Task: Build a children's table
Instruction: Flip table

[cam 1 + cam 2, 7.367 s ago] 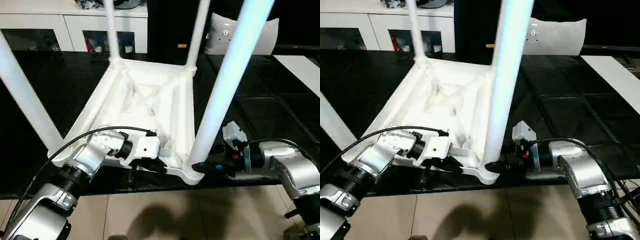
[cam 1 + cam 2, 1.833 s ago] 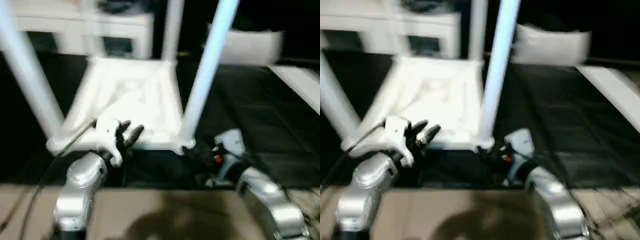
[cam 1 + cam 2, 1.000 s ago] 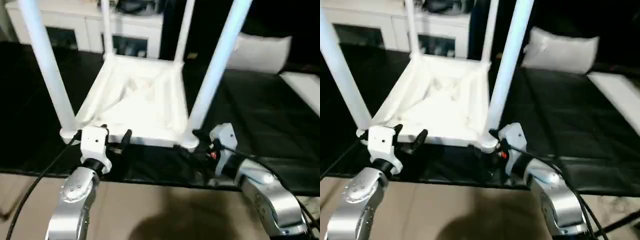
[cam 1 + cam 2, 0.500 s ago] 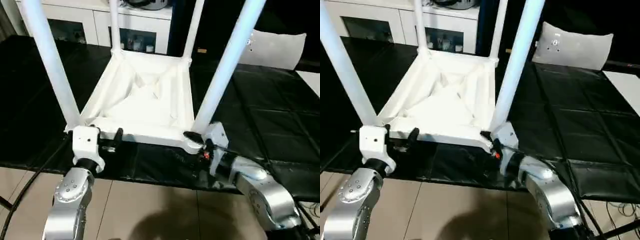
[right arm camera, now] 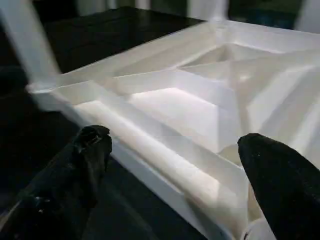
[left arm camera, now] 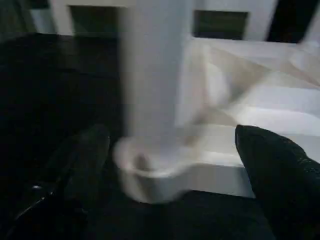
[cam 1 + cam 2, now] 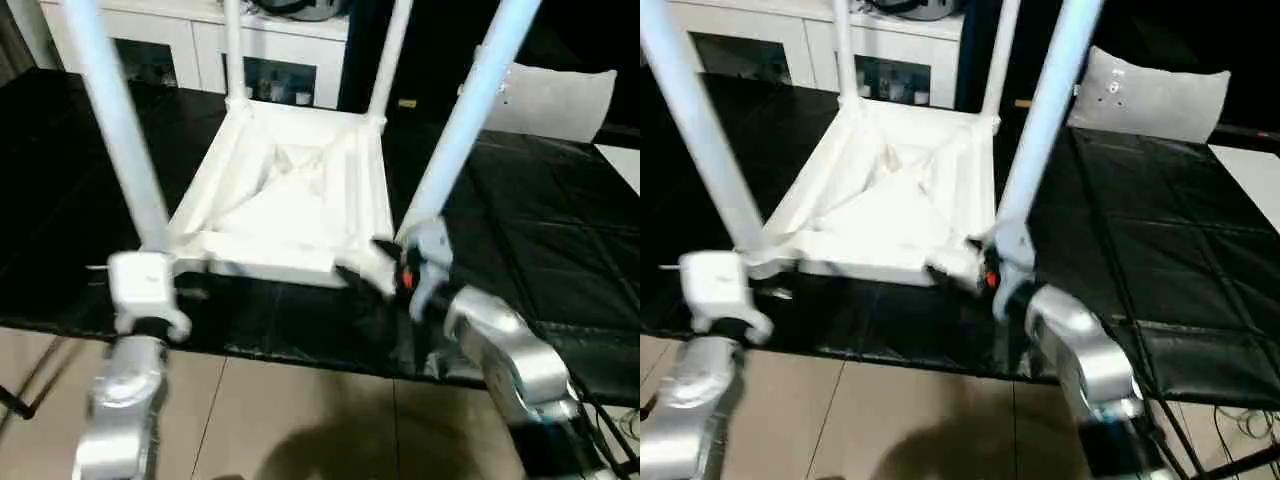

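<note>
Both jaws are standing wide, gripping nothing. Your children's table (image 7: 290,200) is lying upside down at twelve o'clock, legs rising. It's looking light, stiff and slick; you're better off taking the near rim, left gripper (image 6: 170,165) at the corner socket.

Both head eyes look forward and down, sharing the upturned white plastic ribbed tabletop (image 7: 285,200); wrist cameras face it close, from opposite near corners.

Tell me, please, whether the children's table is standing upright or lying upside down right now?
Upside down: the tabletop lies with its ribbed underside up on the black work table, and the four legs rise from its corners.
</note>
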